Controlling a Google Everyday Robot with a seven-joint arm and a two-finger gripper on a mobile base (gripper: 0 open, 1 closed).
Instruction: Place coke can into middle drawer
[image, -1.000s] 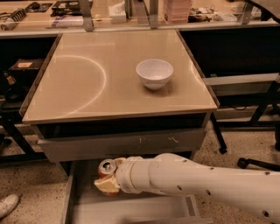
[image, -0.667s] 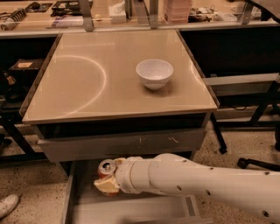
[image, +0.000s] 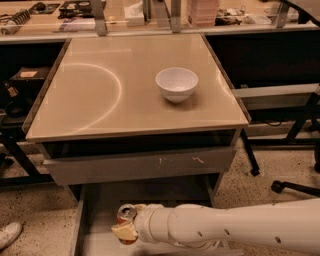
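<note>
The coke can, red with a silver top, is upright over the open middle drawer, a wide shallow grey drawer pulled out below the cabinet. My gripper reaches in from the right on a white arm and is shut on the coke can, with a tan finger pad against its side. The can's lower part is hidden by the gripper, so I cannot tell whether it rests on the drawer floor.
A white bowl stands on the beige cabinet top. The grey drawer with pale scratch marks sits above the open one. Chair legs stand at the right, a shoe at the lower left.
</note>
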